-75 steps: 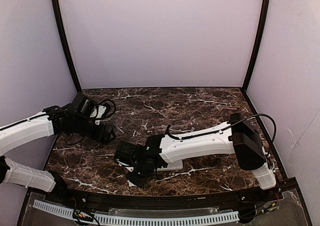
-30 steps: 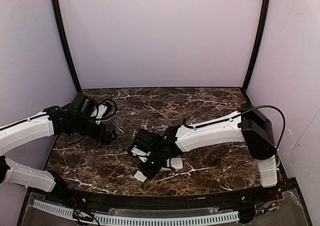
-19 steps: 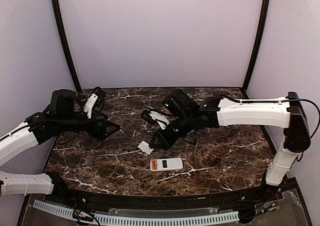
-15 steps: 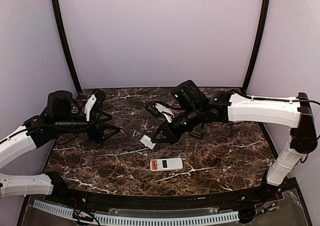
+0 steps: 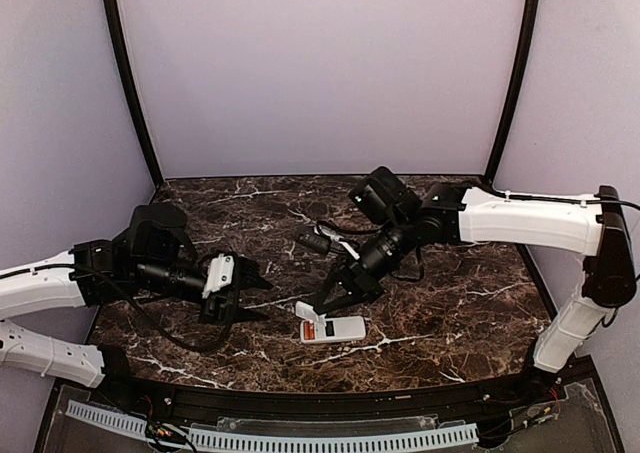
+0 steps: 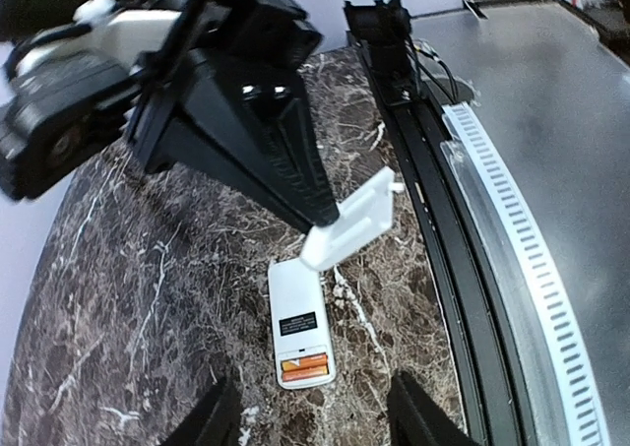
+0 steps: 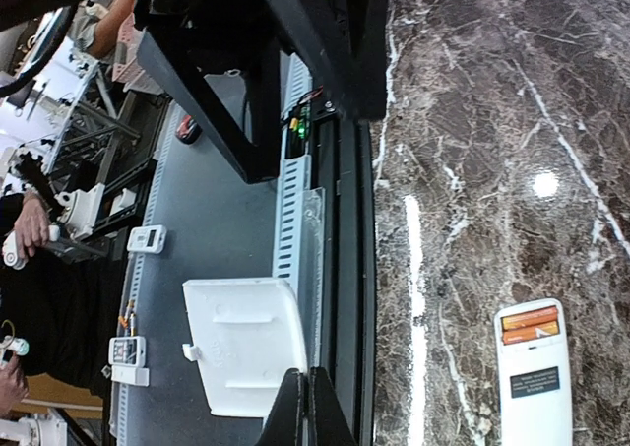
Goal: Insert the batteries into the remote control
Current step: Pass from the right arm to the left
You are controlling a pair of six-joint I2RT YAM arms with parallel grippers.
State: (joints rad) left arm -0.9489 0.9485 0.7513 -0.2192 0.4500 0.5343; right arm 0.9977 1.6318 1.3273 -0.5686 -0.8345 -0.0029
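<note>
The remote control lies back up near the table's front middle. Its battery bay is open, with two orange batteries side by side in it. They also show in the left wrist view and the right wrist view. My right gripper is shut on the edge of a white battery cover and holds it tilted just above the remote's battery end. The cover sits at my right fingertips. My left gripper is open and empty, left of the remote, pointing at it.
A black rail and a white perforated strip run along the table's front edge. Pale walls with black corner posts close in the sides and back. Black cables loop off the right wrist.
The right arm lifted the white cover off the table, swung it back, then brought it down over the remote. The left arm moved in from the left toward the remote.
</note>
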